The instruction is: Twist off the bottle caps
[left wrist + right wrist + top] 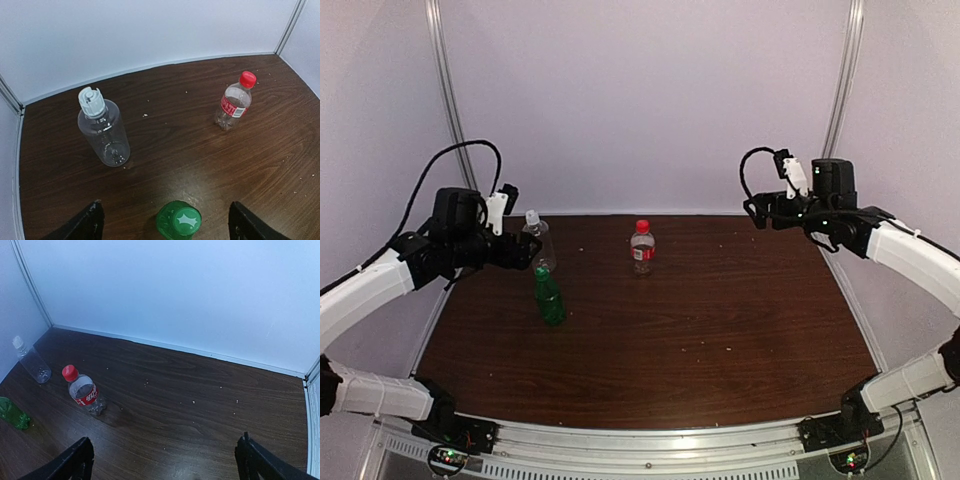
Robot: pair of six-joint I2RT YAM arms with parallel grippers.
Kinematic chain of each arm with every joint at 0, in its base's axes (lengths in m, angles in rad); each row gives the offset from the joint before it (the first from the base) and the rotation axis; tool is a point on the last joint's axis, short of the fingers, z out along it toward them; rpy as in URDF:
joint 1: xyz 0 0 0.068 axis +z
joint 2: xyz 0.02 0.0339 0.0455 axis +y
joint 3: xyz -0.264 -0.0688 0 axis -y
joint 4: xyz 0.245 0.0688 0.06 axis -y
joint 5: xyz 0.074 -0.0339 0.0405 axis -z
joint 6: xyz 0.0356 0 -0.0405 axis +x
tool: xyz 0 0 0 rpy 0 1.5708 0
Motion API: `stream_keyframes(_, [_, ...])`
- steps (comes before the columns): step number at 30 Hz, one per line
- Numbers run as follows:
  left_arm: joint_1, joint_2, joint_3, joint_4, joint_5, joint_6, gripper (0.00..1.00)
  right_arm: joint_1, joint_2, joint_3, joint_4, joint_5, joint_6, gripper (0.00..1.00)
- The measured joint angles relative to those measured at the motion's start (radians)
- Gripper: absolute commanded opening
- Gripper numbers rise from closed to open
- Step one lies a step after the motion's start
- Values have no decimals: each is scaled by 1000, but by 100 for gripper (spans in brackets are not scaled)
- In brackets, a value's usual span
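Green cap (pixel 178 220) | white cap (pixel 91 101) | red cap (pixel 247 79): seated | left gripper (pixel 165 216) wide | right gripper (pixel 165 455) wide

Dark brown wood-grain table (pixel 720 310) bears three upright bottles: green plastic bottle (pixel 549 297), wide clear plastic bottle (pixel 540 243), short red-labelled clear bottle (pixel 642 248).

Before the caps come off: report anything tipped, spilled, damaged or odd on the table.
Nothing stands out. The green bottle, the tall clear bottle and the red-labelled bottle stand upright, capped and apart. Only a few pale specks dot the table.
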Motion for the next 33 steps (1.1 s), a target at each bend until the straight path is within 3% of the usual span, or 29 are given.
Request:
stream_keyframes(19, [-24,204,0,-53,72,-28,60,27,47,0,-6,-10,0,100])
stream_keyframes(25, [-37,233,0,-77,74,-29,42,37,61,0,-6,-9,0,100])
stream_keyframes(30, [-40,235,1,-77,79,-34,19,49,65,-1,-11,-9,0,100])
stream_keyframes(33, [-41,235,2,-73,103,-28,15,55,65,-2,-18,-9,-1,100])
